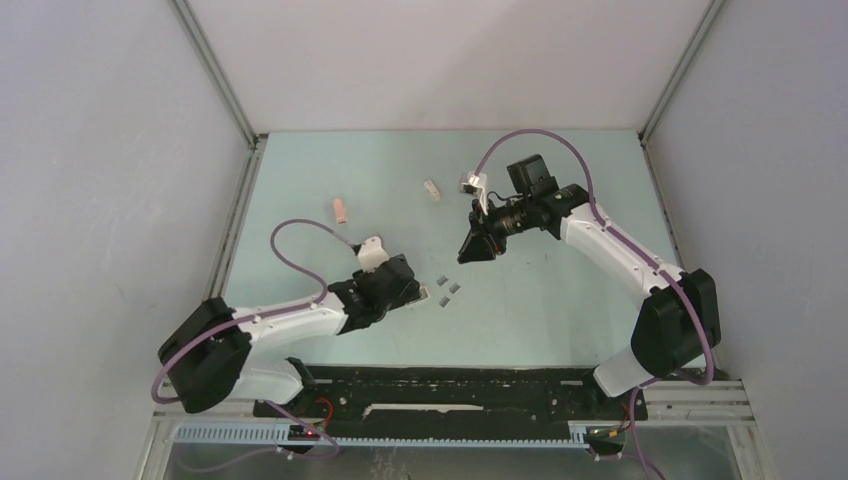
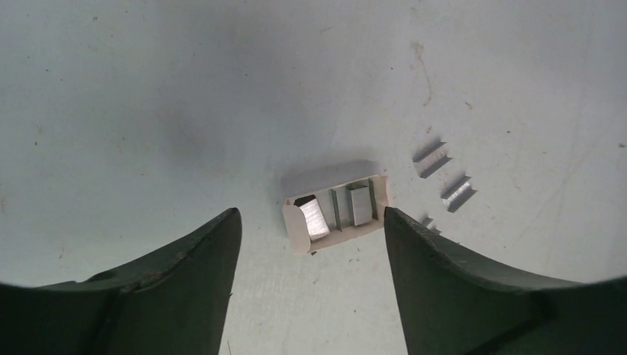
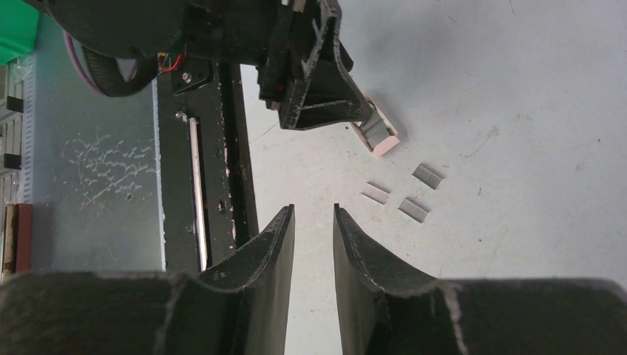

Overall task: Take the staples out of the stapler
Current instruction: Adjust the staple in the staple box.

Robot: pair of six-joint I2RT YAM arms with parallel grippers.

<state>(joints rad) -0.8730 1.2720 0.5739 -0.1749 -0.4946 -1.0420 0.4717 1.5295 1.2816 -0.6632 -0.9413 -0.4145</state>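
Three short silver staples strips (image 1: 449,290) lie loose on the table between my grippers. They also show in the left wrist view (image 2: 431,157) and the right wrist view (image 3: 413,208). A small white-and-red box (image 2: 336,211) lies open with staple blocks inside, just ahead of my left gripper (image 2: 311,214), which is open and empty. My right gripper (image 3: 312,211) hangs above the table behind the strips, with only a narrow gap between its jaws and nothing in it. A pink stapler (image 1: 341,210) and a small pale stapler (image 1: 432,189) lie further back.
The left gripper (image 3: 318,74) and the box (image 3: 378,134) show in the right wrist view. The black base rail (image 1: 450,385) runs along the near edge. Grey walls close in the table (image 1: 560,310) on three sides.
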